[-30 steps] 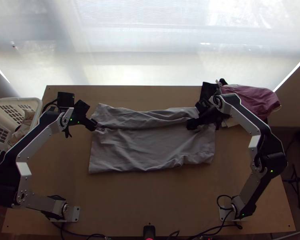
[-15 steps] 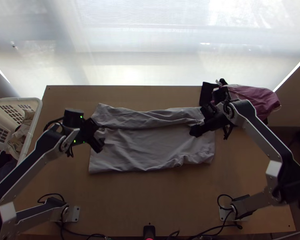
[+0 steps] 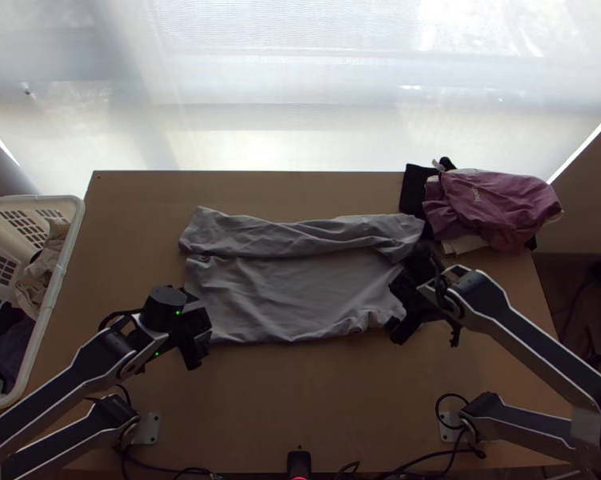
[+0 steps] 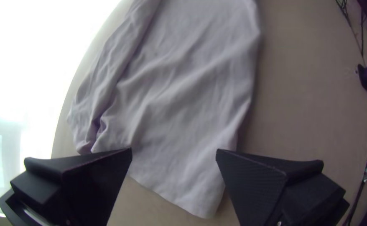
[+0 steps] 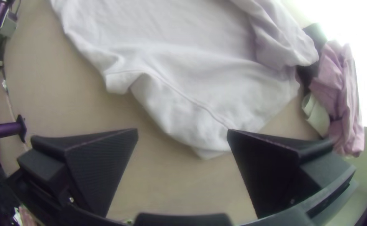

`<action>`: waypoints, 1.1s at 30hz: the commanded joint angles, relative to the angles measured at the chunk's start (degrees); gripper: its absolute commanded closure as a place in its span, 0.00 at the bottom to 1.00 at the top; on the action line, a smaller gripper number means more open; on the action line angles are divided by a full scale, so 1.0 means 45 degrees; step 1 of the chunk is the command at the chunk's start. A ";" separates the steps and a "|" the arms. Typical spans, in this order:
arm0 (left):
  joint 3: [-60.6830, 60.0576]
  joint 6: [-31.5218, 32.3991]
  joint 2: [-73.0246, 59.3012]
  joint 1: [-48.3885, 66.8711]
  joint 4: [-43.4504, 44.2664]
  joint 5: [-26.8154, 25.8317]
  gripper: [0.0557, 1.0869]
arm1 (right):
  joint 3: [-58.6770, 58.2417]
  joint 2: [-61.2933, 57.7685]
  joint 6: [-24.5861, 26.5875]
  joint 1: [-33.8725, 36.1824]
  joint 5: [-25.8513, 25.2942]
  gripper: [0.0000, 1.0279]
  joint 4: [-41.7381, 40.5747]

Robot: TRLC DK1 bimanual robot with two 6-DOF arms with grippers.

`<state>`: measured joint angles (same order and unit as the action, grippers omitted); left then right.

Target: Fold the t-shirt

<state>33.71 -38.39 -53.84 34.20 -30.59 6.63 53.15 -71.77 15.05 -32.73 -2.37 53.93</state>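
T-shirt: your grey t-shirt (image 3: 300, 288) lies flat on the tabletop (image 3: 300, 400), long side running across between the two arms, with soft wrinkles over its body.
Far strip: the cloth along the far side is turned over into a loose, rumpled band (image 3: 300, 236) lying on the rest.
Near edge: you have a small bunched bit toward the right, and a seam (image 5: 200, 104) curving to the near right corner in the right wrist view.
Left gripper: your left gripper (image 3: 198, 344) is at the near left corner of the t-shirt. In the left wrist view its fingers (image 4: 256, 180) stand wide apart, nothing pinched, with the corner of cloth showing between them.
Right gripper: your right gripper (image 3: 394, 308) is at the near right part of the t-shirt. Its fingers (image 5: 267, 171) are spread wide too, holding nothing, the near right corner between and beyond the tips.
Contact: you probably have both sets of fingers just clear of the cloth, though the angle leaves that uncertain.
Clothes pile: pink cloth (image 3: 500, 204) is heaped at the far right corner, with black cloth (image 3: 413, 190) beside it.
Basket: a white basket (image 3: 58, 284) stands at the left, holding beige cloth (image 3: 34, 282) and dark cloth (image 3: 14, 340).
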 commanded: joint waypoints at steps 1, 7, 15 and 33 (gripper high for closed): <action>-0.1555 -0.0219 0.0891 0.1776 0.0450 0.0577 0.05 | -0.1634 0.0772 -0.0043 -0.1516 -0.1504 0.04 -0.0872; -0.2082 -0.0394 0.0872 0.2557 0.0801 0.0928 0.05 | -0.2455 0.0792 -0.0121 -0.1984 -0.1934 0.04 -0.1497; -0.2844 -0.0570 0.0637 0.2303 0.1719 0.1280 0.05 | -0.2962 0.0343 0.0015 -0.2101 -0.2520 0.05 -0.2551; -0.2473 -0.1508 -0.0359 0.0272 0.2891 0.0928 0.45 | -0.3255 -0.1552 0.1050 -0.2023 -0.3282 0.47 -0.5090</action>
<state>22.13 -44.51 -53.91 37.89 -18.28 12.01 39.03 -76.44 17.56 -42.04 -16.40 34.63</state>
